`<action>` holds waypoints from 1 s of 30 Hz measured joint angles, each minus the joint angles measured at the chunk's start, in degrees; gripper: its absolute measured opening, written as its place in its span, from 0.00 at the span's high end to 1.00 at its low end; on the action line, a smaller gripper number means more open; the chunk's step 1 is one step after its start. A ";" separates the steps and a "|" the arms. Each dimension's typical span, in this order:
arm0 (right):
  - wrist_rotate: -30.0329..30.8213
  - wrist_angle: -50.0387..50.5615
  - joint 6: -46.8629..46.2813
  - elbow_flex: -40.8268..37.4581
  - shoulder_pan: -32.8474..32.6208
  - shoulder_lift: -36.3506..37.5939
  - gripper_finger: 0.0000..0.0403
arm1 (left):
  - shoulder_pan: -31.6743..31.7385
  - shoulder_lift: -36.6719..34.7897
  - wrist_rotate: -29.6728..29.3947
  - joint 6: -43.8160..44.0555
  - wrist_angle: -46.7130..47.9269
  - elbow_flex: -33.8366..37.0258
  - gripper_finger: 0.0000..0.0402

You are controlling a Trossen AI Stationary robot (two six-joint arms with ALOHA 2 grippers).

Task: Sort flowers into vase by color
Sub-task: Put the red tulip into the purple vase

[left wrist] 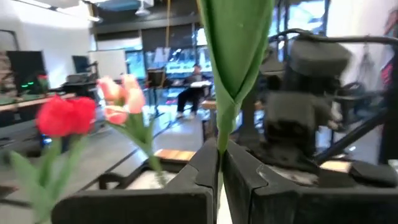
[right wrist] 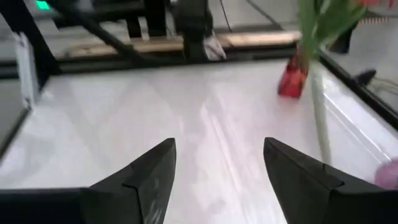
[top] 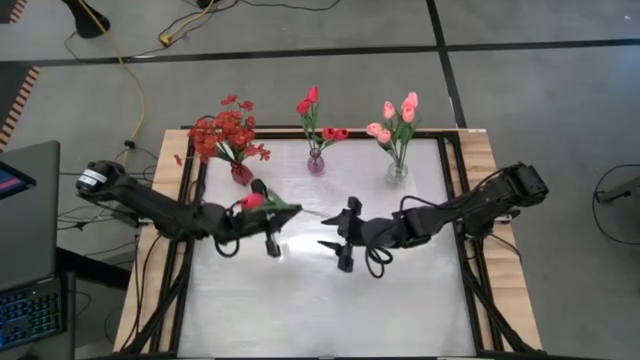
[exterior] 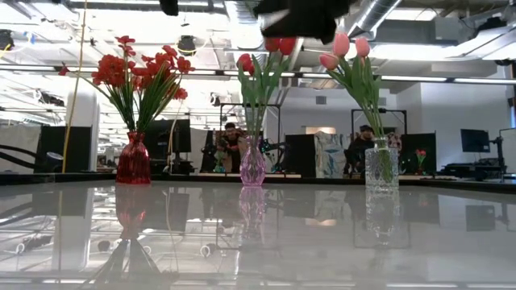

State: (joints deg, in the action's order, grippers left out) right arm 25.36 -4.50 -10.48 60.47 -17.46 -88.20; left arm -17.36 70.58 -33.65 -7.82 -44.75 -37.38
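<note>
Flowers: one red tulip stem is held above the bench, left of centre, in the left gripper. Bud at the left end, green leaf tip toward the right, so its long axis runs roughly left-right, about level, slightly tilted.

Around it, along the far edge of the bench, three vases stand well apart. Far left: red vase w/ a spray of small red blossoms. Middle: small purple-pink vase w/ red tulips. Far right: clear glass vase w/ light pink tulips. The red vase is the nearest one to the held stem, just beyond it. Nothing lies on the bench between the grippers and the vases; the near part of the bench is bare and reflective.

Left jaws: closed almost fully on the stem; left wrist view shows the green stem pinched in the narrow slot between the two fingers, leaf rising above.

Right gripper: near bench centre, just right of the leaf tip, apart from it. Jaws part open, holding nothing; right wrist view shows bare bench between the fingers.

People sit in the room behind the bench, far off.
</note>
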 joint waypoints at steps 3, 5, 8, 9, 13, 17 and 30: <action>0.30 3.59 -0.66 0.00 0.61 -0.09 0.33 | 3.05 -1.50 0.27 0.55 10.61 -4.23 1.00; 1.45 5.66 -1.58 0.00 0.87 -0.09 0.33 | 5.49 -1.82 -0.44 2.47 20.11 -7.71 1.00; 3.43 9.44 -3.02 0.00 1.10 -0.05 0.33 | 9.41 -1.02 -0.43 6.03 31.24 -12.32 1.00; 4.08 10.92 -3.09 0.00 1.11 0.18 0.33 | 10.74 -0.41 -0.14 6.78 33.37 -13.41 1.00; 4.54 15.68 -3.67 0.00 1.07 1.09 0.33 | 15.35 1.50 0.16 6.11 34.79 -15.07 1.00; 4.55 21.11 -5.90 -0.02 0.74 2.67 0.33 | 20.48 1.82 1.35 4.94 34.17 -15.13 1.00; 6.74 30.38 -6.04 -0.04 -3.21 9.86 0.33 | 33.59 1.84 12.40 9.51 30.49 -15.13 1.00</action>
State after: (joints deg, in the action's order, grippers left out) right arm 32.10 25.88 -16.52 60.42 -20.67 -78.35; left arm 16.23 72.42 -21.25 1.69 -14.26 -52.51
